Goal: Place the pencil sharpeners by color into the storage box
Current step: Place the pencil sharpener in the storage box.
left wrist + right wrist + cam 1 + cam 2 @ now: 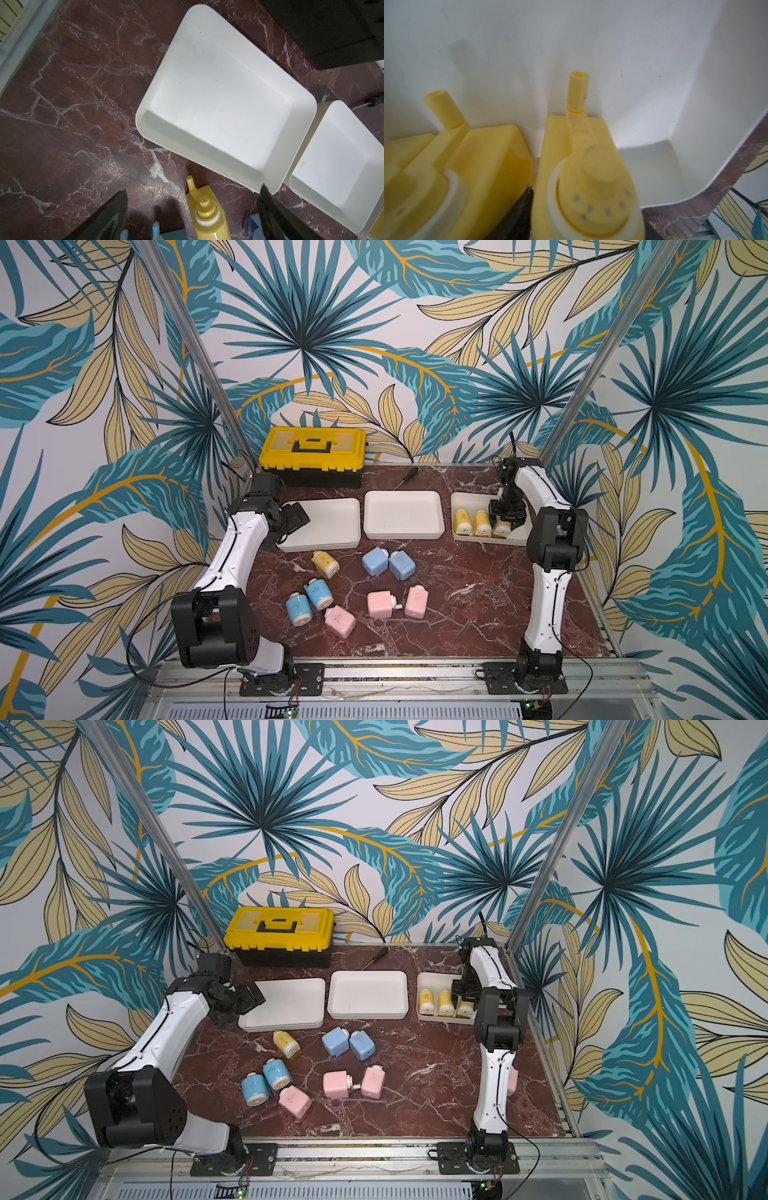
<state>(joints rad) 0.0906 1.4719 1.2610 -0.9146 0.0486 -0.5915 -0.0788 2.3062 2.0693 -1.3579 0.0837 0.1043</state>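
Observation:
The storage box shows as three white trays: left (332,522), middle (402,514), right (469,499). Three yellow pencil sharpeners stand in the right tray. My right gripper (505,519) is down around the rightmost one (591,187), a dark finger (521,207) wedged beside it; contact is unclear. A fourth yellow sharpener (325,565) lies on the table with several blue ones (375,561) and several pink ones (381,604). My left gripper (297,516) hovers open by the left tray's left end, jaws wide over the table, the yellow sharpener (207,218) below them.
A shut yellow and black toolbox (312,452) stands at the back left. A screwdriver (405,479) lies behind the middle tray. One pink sharpener (512,1081) is half hidden behind the right arm. Metal rails edge the marble table.

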